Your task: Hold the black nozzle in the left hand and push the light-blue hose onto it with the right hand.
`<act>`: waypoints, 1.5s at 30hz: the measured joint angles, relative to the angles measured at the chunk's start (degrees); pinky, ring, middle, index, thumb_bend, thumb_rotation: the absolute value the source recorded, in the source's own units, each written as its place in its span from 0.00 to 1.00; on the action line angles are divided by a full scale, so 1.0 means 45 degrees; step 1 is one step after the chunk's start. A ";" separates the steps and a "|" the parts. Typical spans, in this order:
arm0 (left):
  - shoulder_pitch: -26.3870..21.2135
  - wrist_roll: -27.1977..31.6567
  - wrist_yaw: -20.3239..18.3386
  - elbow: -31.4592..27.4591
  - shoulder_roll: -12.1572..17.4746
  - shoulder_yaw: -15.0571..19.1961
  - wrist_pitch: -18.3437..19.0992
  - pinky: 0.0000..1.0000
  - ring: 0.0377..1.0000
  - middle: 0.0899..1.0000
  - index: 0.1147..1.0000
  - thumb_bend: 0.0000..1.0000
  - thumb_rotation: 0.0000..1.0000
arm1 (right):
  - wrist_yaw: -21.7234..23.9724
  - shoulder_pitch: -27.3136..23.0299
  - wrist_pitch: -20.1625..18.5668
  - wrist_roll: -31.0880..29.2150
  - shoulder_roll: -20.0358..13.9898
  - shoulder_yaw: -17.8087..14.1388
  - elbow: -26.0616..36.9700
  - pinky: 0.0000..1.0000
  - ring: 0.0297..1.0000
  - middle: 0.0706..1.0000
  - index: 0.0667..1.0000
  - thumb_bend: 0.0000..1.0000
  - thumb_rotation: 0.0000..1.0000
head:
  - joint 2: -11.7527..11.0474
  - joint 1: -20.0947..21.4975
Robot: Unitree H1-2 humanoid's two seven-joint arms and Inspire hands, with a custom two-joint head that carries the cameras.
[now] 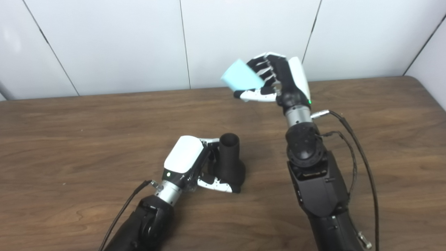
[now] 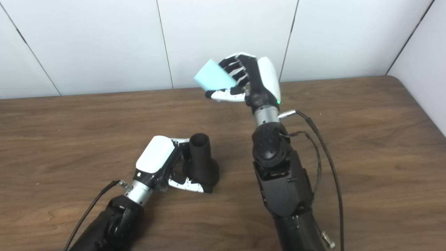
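Observation:
The black nozzle (image 1: 229, 158) stands upright on the wooden table (image 1: 69, 139), its open round mouth facing up. My left hand (image 1: 195, 164) is shut on the nozzle, fingers around its lower body and thumb across the front of its base. It also shows in the right eye view (image 2: 201, 160). My right hand (image 1: 275, 80) is raised above the far side of the table, shut on the short light-blue hose (image 1: 241, 76), which points up and to the left. The hose is held well above and behind the nozzle, apart from it.
White wall panels (image 1: 139, 42) rise behind the table's far edge. Black cables (image 1: 362, 164) hang along my right forearm. The table's right corner (image 1: 418, 83) is near the side wall.

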State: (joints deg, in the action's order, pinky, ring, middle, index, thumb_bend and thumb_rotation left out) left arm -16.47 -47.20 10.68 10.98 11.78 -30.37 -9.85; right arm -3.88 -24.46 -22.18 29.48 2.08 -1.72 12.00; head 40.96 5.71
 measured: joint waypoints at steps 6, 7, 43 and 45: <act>-0.0039 0.0001 0.0029 0.0075 -0.0001 -0.0029 -0.0015 0.35 0.43 0.40 0.44 0.48 0.00 | 0.0253 0.0669 -0.1019 -0.2851 0.1375 -0.1668 0.1054 0.30 0.40 0.49 0.51 0.49 0.00 | -0.0117 0.0000; -0.0046 0.0001 0.0033 0.0081 -0.0002 -0.0033 -0.0016 0.35 0.43 0.40 0.44 0.48 0.00 | 0.0315 0.0774 -0.1034 -0.3261 0.1588 -0.1898 0.1159 0.30 0.40 0.49 0.51 0.49 0.00 | -0.0117 0.0000; -0.0186 0.0009 0.0089 0.0382 -0.0114 -0.0057 -0.0172 0.35 0.43 0.40 0.44 0.48 0.00 | 0.0331 0.4356 -0.1125 -0.7233 0.0947 0.0426 0.3849 0.29 0.38 0.47 0.52 0.49 0.00 | -0.0137 -0.0078; -0.0192 0.0010 0.0120 0.0490 -0.0098 -0.0034 -0.0192 0.35 0.43 0.40 0.44 0.48 0.00 | -0.0071 0.4385 -0.1125 -0.7340 0.0622 0.0593 0.3835 0.29 0.38 0.47 0.53 0.49 0.00 | -0.0137 -0.0097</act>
State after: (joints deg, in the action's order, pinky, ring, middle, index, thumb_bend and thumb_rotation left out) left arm -17.34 -47.15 11.22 13.18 11.34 -30.52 -10.71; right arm -4.20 -4.73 -27.24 -3.55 4.88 0.95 29.26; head 40.34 5.27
